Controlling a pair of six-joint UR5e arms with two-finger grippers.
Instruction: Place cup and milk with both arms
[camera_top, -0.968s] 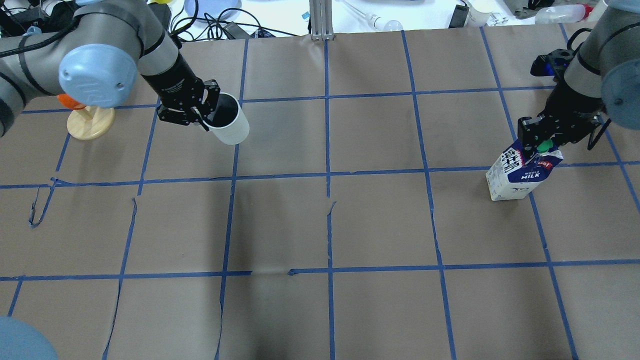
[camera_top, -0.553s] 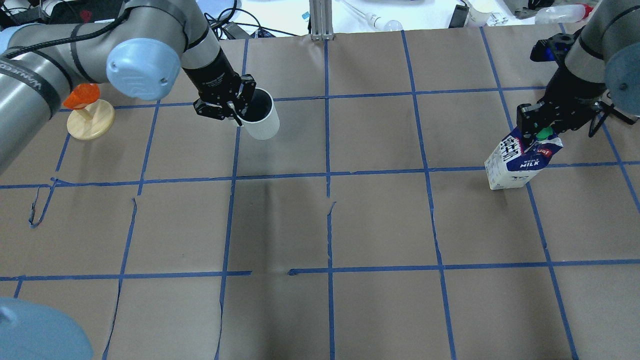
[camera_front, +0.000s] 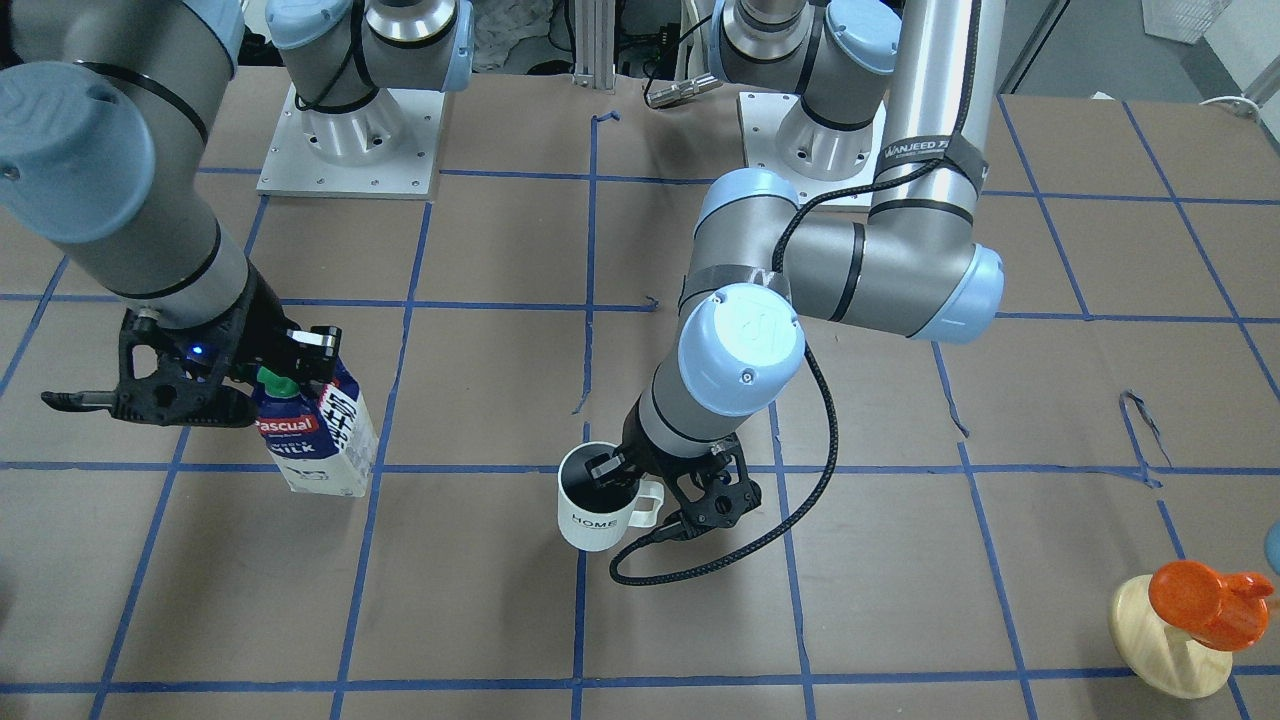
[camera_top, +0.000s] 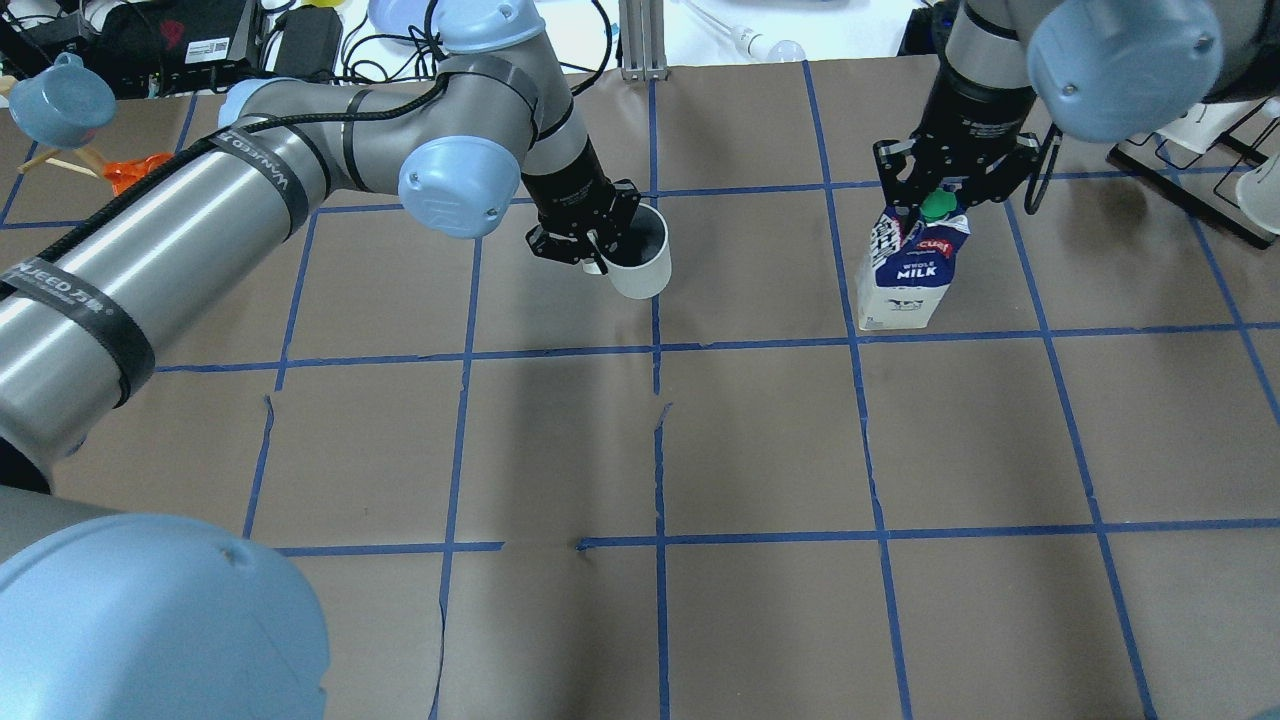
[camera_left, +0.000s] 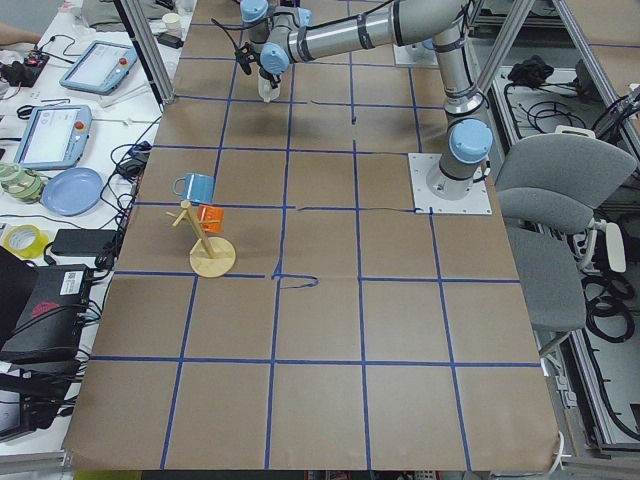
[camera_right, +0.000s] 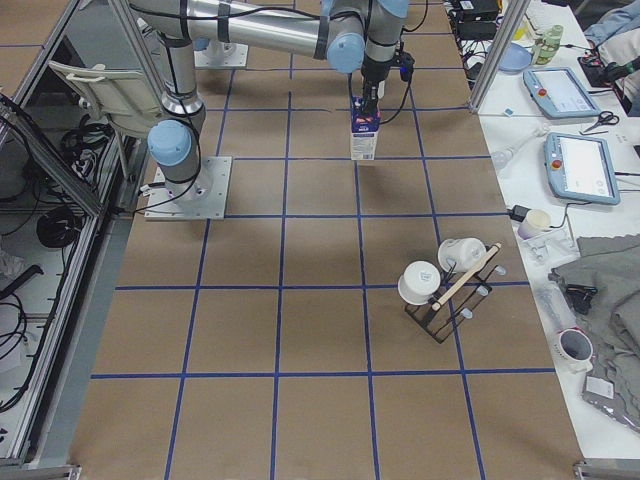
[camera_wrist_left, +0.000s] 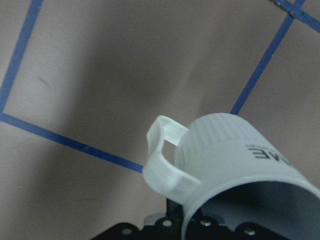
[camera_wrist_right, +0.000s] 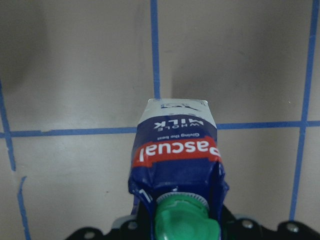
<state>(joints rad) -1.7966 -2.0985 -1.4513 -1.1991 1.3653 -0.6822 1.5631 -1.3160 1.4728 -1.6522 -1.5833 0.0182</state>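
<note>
The white cup (camera_top: 640, 265) with "HOME" lettering (camera_front: 597, 518) hangs from my left gripper (camera_top: 603, 243), which is shut on its rim near the handle, one finger inside. It is near the table's middle line, slightly above the paper, and fills the lower right of the left wrist view (camera_wrist_left: 240, 165). The blue and white milk (camera_top: 910, 275) with its green cap (camera_wrist_right: 181, 220) is held at its gabled top by my right gripper (camera_top: 935, 205), which is shut. The carton (camera_front: 318, 440) hangs upright, its base clear of the paper.
A wooden stand (camera_front: 1165, 640) with an orange cup (camera_front: 1205, 592) and a blue cup (camera_left: 196, 186) is on my far left. A black rack with white cups (camera_right: 445, 285) stands on my right. A black cable (camera_front: 700, 570) loops below the left wrist.
The left arm has carried the cup right, toward the table's middle. The right arm has carried the milk left and farther from the robot. Both grippers kept their hold.
</note>
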